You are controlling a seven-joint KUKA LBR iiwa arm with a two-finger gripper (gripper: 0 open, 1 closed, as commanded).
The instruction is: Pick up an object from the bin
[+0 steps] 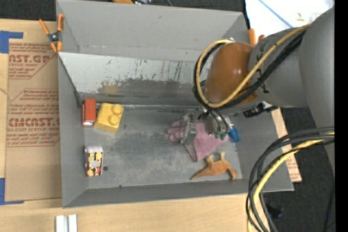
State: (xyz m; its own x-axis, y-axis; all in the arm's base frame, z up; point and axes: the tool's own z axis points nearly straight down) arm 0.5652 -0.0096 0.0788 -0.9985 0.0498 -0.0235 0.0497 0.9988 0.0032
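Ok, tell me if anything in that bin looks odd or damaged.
Nothing stands out. The yellow brick, red block, clear box, orange toy animal and the pink floppy thing under the pincer lie loose in the bin, none visibly broken.

Under my gripper (205,126) lies 1 soft pink-mauve thing (202,145), limp and flat on the floor of the bin (144,141), right of the middle, with lumpy rounded lobes at its left end and a pointed flap toward the front wall.
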